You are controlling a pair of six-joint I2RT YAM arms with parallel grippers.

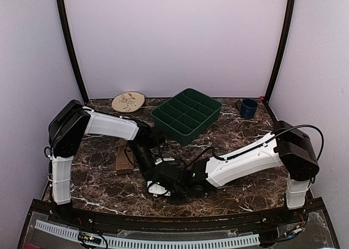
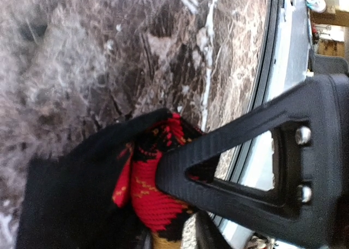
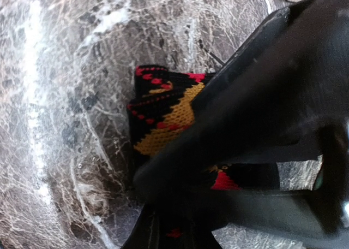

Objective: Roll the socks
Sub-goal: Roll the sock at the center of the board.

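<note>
The black argyle sock [image 2: 143, 197] is a folded bundle on the marble table, with red and yellow diamonds showing [image 3: 163, 120]. My right gripper [image 3: 150, 202] is shut on it, one broad finger lying over the top. One left finger [image 2: 180, 172] presses its tip against the red part. The other finger of my left gripper [image 2: 155, 208] is hidden. In the top view both grippers, left [image 1: 163, 179] and right [image 1: 184, 186], meet at the centre front and cover that sock. The tan sock [image 1: 124, 157] lies flat to their left, untouched.
A green divided tray [image 1: 187, 115] stands behind the grippers. A blue mug [image 1: 248, 108] is at the back right and a beige leaf plate [image 1: 128, 101] at the back left. The table's front rail [image 1: 163, 227] runs just below the grippers.
</note>
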